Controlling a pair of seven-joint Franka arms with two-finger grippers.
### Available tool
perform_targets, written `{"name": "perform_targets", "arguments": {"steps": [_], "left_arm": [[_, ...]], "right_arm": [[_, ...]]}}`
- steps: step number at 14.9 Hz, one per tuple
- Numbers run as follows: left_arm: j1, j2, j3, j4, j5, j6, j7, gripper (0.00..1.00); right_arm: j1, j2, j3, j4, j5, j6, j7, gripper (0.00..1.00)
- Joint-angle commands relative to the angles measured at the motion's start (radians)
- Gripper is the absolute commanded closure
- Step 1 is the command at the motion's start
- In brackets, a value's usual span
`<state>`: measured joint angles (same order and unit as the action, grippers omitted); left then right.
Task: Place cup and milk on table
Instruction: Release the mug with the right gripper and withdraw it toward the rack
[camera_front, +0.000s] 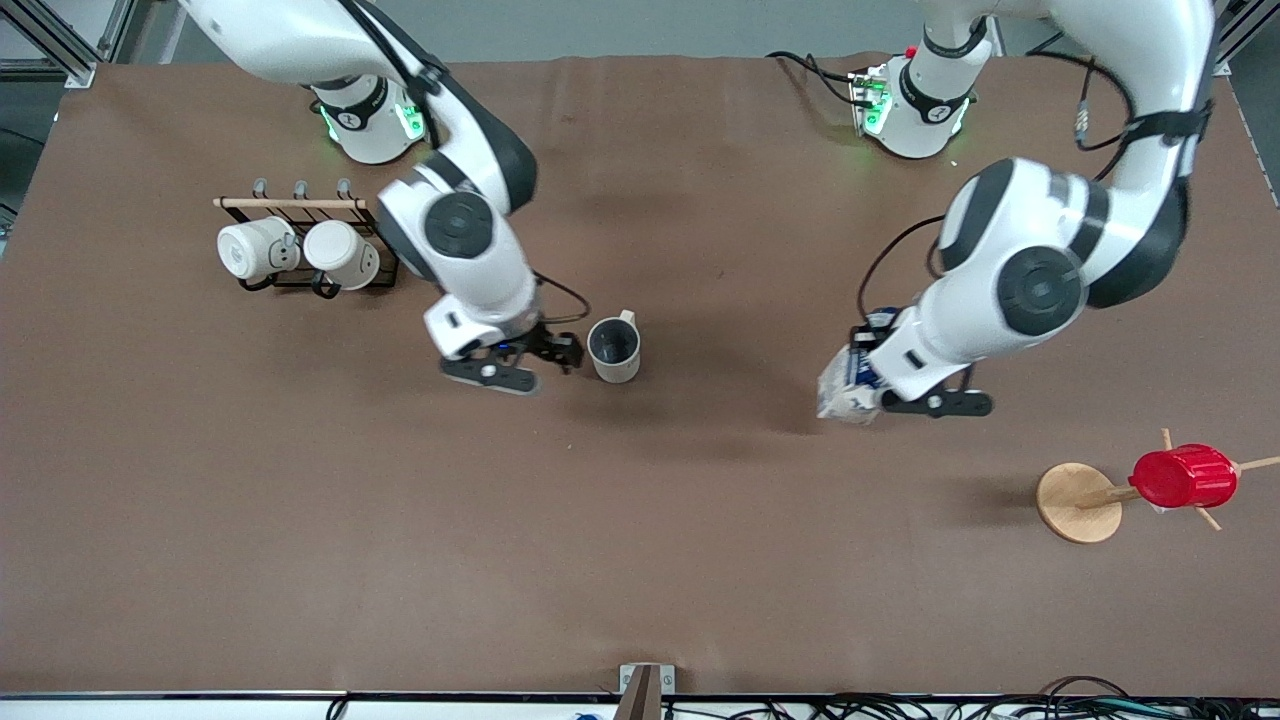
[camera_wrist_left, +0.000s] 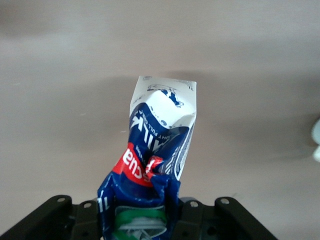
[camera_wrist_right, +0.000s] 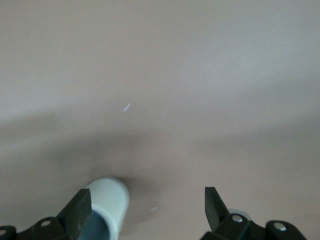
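The beige cup (camera_front: 613, 350) with a dark inside stands upright on the brown table (camera_front: 640, 560), near its middle. My right gripper (camera_front: 556, 356) is open and empty, just beside the cup toward the right arm's end. In the right wrist view the cup (camera_wrist_right: 109, 204) shows close by one finger, with the gripper (camera_wrist_right: 146, 201) not closed on it. My left gripper (camera_front: 876, 388) is shut on the blue-and-white milk carton (camera_front: 845, 392), which is crumpled and tilted, high over the table. In the left wrist view the gripper (camera_wrist_left: 142, 222) holds the carton (camera_wrist_left: 160, 135) at its green-capped top.
A black rack (camera_front: 300, 205) with two white mugs stands near the right arm's base. A wooden stand (camera_front: 1078, 502) carrying a red ribbed cup (camera_front: 1183, 477) is at the left arm's end, nearer the front camera than the carton.
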<state>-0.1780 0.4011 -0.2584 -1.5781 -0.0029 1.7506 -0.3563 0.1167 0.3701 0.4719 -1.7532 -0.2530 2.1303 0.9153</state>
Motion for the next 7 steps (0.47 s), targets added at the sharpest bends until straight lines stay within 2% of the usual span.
{"name": "perform_targets", "arguments": {"steps": [1,5,7], "left_arm": [[-0.099,0.099,0.001,0.124,0.009,-0.063,-0.091,0.89],[-0.199,0.198,0.001,0.249,0.004,-0.111,-0.188,0.89],[-0.233,0.215,-0.001,0.259,0.001,-0.118,-0.213,0.89]], "right_arm": [[-0.020,-0.114,-0.103,0.006,0.009,-0.105,-0.114,0.00],[-0.020,-0.235,-0.341,0.026,0.150,-0.214,-0.466,0.00],[-0.020,-0.282,-0.450,0.026,0.187,-0.278,-0.612,0.00]]}}
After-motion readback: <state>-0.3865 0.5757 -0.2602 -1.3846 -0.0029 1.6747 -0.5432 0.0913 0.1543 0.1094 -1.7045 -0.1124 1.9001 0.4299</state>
